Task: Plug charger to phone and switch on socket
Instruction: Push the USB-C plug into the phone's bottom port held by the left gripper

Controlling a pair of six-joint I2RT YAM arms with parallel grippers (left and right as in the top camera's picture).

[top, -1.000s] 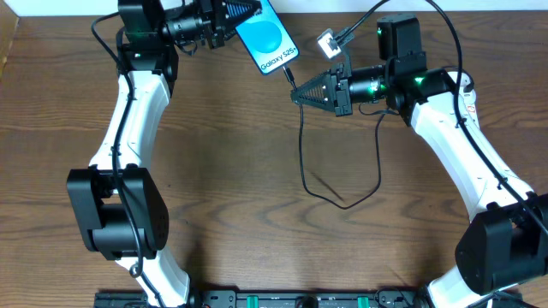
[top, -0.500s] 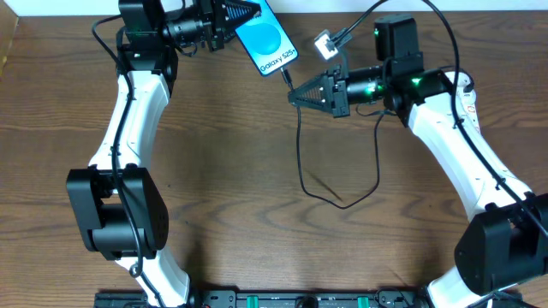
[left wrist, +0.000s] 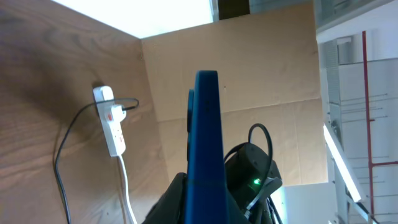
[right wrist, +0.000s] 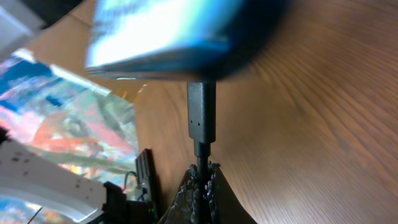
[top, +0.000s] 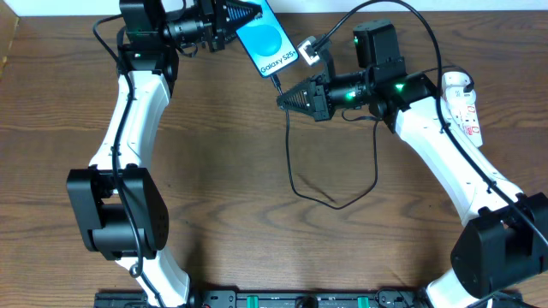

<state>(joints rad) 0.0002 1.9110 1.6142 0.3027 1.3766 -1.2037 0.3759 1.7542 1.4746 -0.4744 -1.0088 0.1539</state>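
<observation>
My left gripper (top: 238,17) is shut on the phone (top: 269,39) and holds it at the table's back edge, screen up, with "Galaxy S25+" showing. In the left wrist view the phone (left wrist: 205,137) stands edge-on between the fingers (left wrist: 202,196). My right gripper (top: 284,100) is shut on the charger cable just behind its black connector (top: 276,84). In the right wrist view the connector (right wrist: 201,121) stands above the shut fingers (right wrist: 202,180). It meets the blurred bottom edge of the phone (right wrist: 161,37). The socket (top: 463,107) lies at the right, partly under my right arm.
The black cable hangs in a loop over the table's middle (top: 332,203). In the left wrist view the white strip (left wrist: 111,121) shows a red switch, a black cable plugged in and a white cord (left wrist: 125,186). A cardboard wall stands at the table's right end.
My right gripper has moved left and down with the connector, which now touches the phone's bottom edge. The cable loop has shifted left. The left arm has stayed still.
</observation>
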